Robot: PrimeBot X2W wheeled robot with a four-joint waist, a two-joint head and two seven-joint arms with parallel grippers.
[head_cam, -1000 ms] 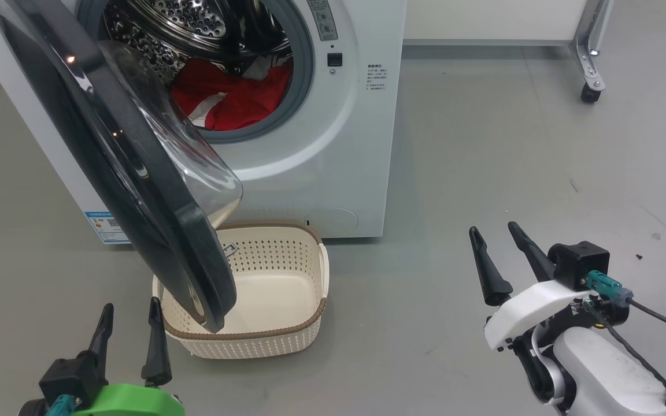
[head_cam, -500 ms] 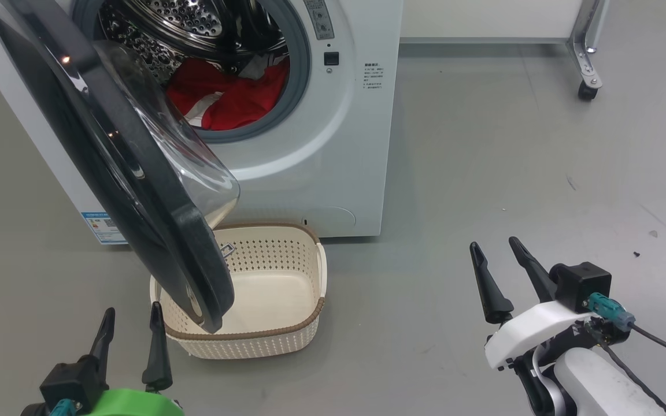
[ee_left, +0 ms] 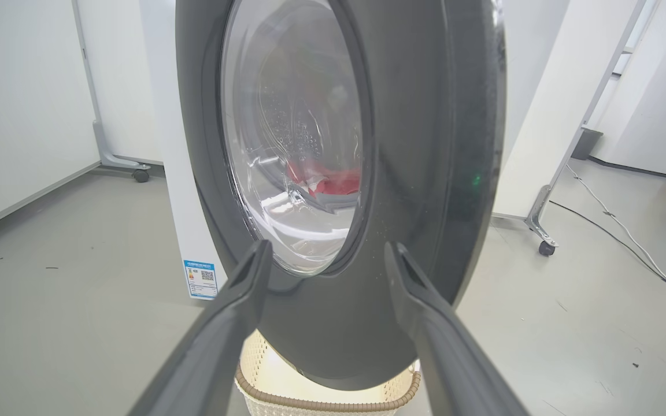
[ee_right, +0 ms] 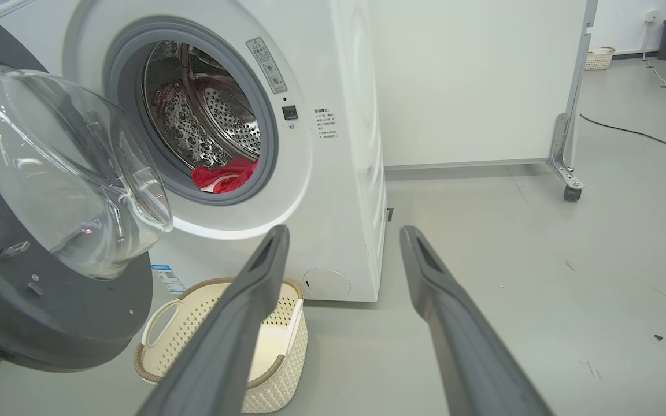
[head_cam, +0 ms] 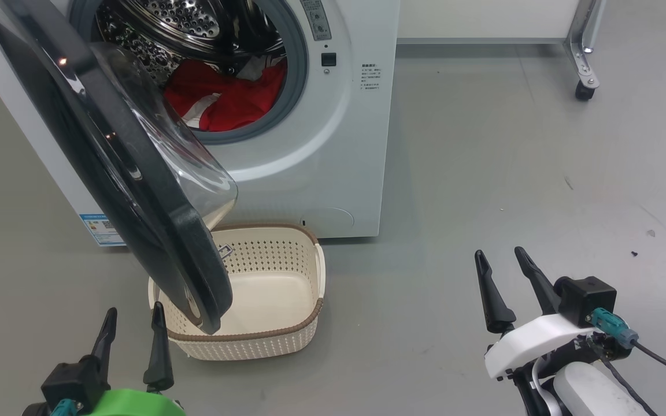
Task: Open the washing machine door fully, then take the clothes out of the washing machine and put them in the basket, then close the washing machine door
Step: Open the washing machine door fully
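Fingers of the left gripper are seen spread apart with nothing held between them, out in front of the washing machine toward its left side. The washing machine door is swung out from the left of the machine's round port, with its glass bowl turned toward the drum. In the left wrist view its glossy outer face is seen straight ahead beyond the fingers and is not touched by them. The basket is set on the floor just in front of the washing machine's base, and the door's lower edge hangs over its left part. The clothes, red with white patches, are seen lying low in the drum inside the washing machine. The right gripper is held well out to the front right of the washing machine, above the floor, its fingers likewise parted and empty. A wheeled metal frame leg is seen behind and to the right of the washing machine.
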